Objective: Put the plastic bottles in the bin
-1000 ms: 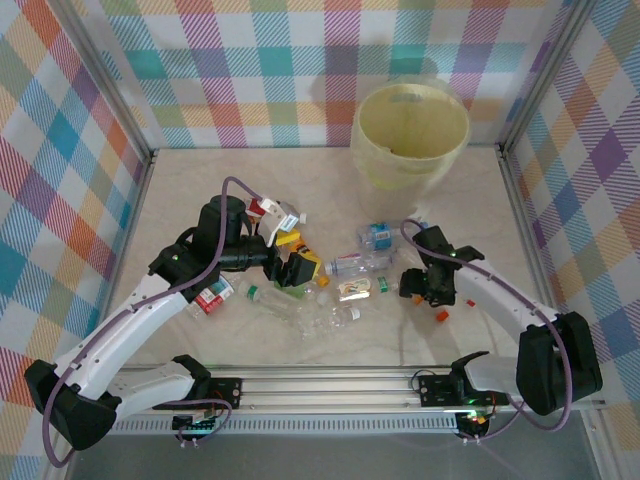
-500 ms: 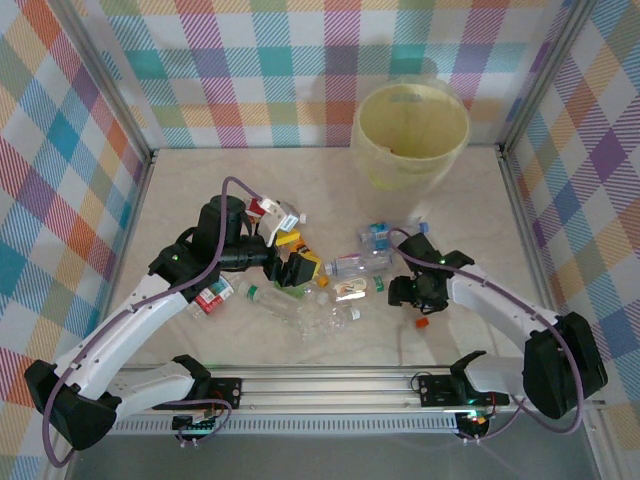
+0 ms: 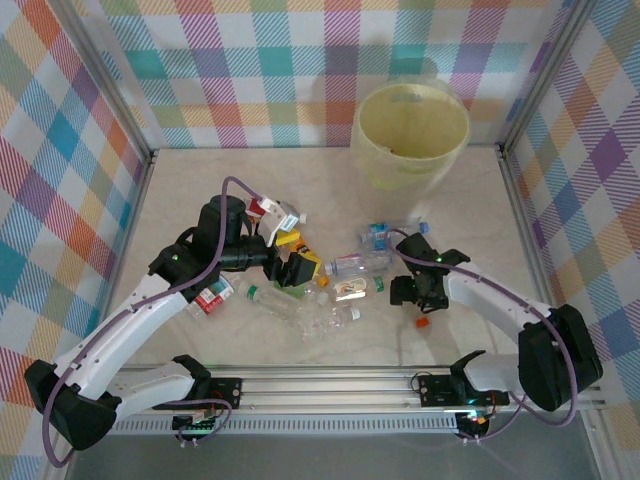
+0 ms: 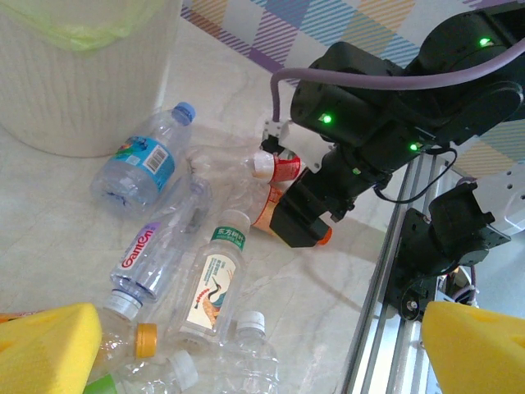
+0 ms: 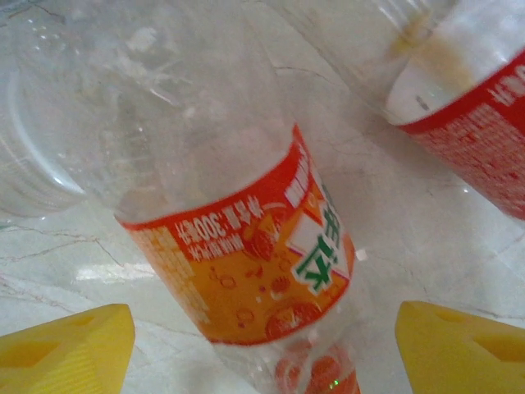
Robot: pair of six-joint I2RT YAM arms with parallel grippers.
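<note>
Two grippers stand open. The right gripper [image 5: 262,343] straddles a clear plastic bottle with an orange label [image 5: 246,254], fingers clear of it. The left gripper [image 4: 261,349] hangs above scattered clear bottles [image 4: 215,283] on the pale marble table [image 4: 49,213].

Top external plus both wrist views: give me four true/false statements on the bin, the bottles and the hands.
1. The bin stands upright at the far side of the table. True.
2. The right hand is clamped on the orange-label bottle. False: its fingers stand apart on either side of the bottle, with gaps showing.
3. The blue-label bottle lies inside the bin. False: it lies on the table beside the bin.
4. The left hand is open over the pile of bottles. True.
</note>
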